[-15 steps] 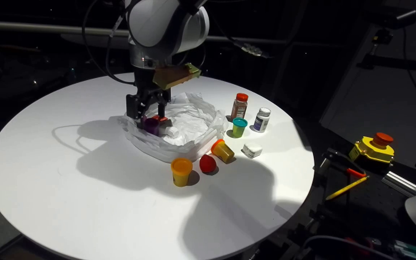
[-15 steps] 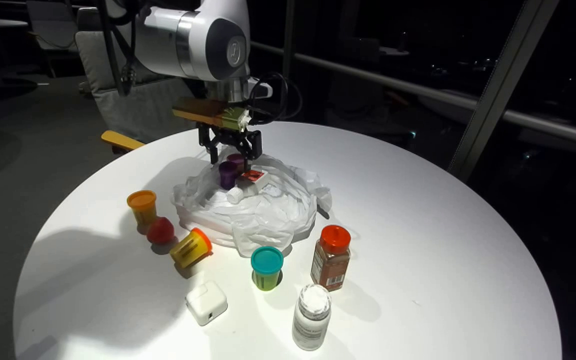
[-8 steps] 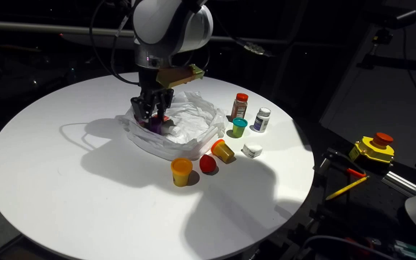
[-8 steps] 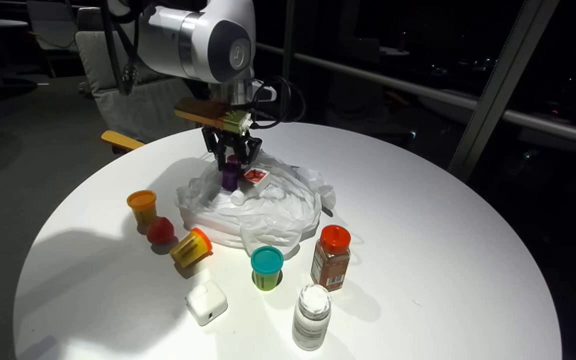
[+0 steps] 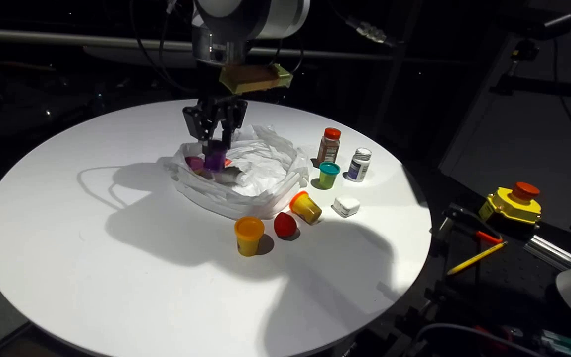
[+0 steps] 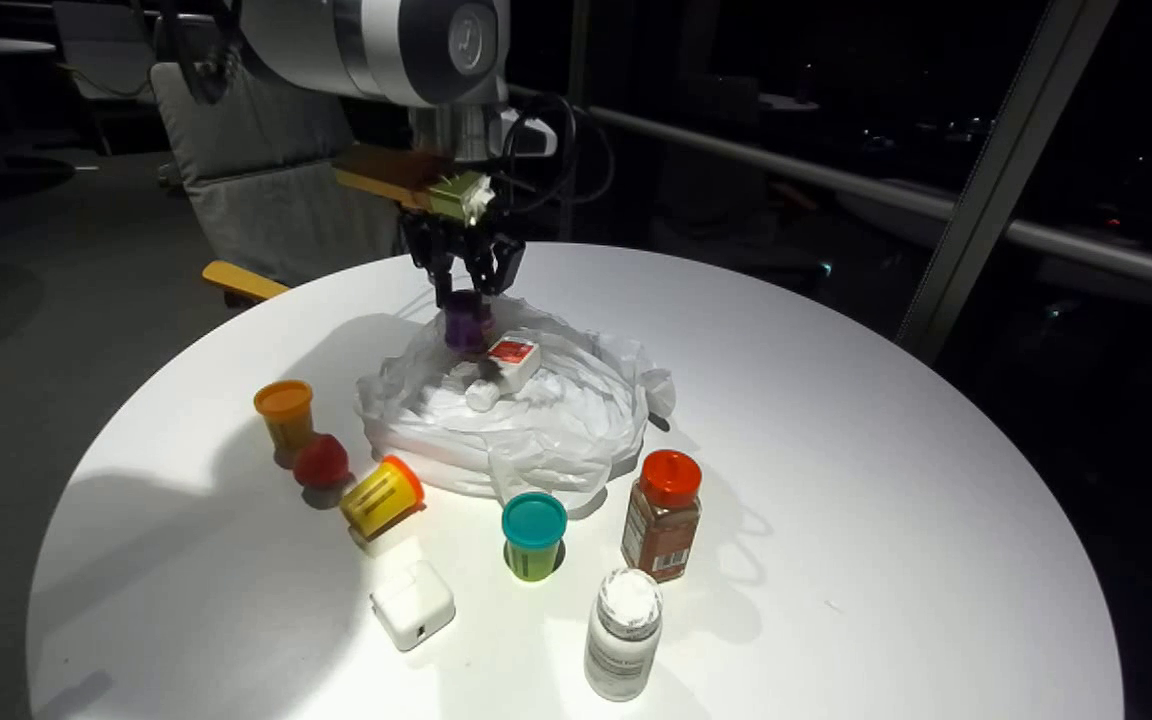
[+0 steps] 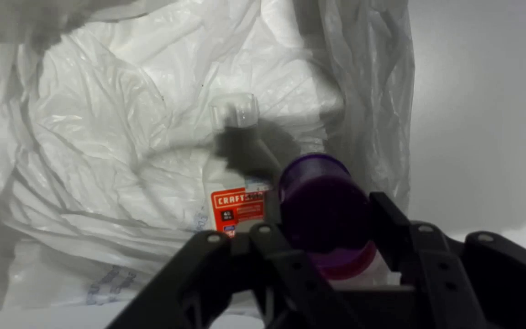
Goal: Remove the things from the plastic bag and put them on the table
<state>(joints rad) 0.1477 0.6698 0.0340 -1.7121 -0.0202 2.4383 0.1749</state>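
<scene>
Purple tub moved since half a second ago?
Yes, up: the purple tub is higher in an exterior view, judged against the unmoved teal-lidded tub there.

In the wrist view we see the end effector [image 7: 329,214] clasping a purple tub [image 7: 322,205] over the wrinkled bag [image 7: 94,151]. In the bag we make out a red-labelled white bottle [image 7: 231,169] lying down. A magenta thing [image 7: 347,266] shows partly behind the tub, the white surface [image 7: 477,137] beside the bag.
</scene>
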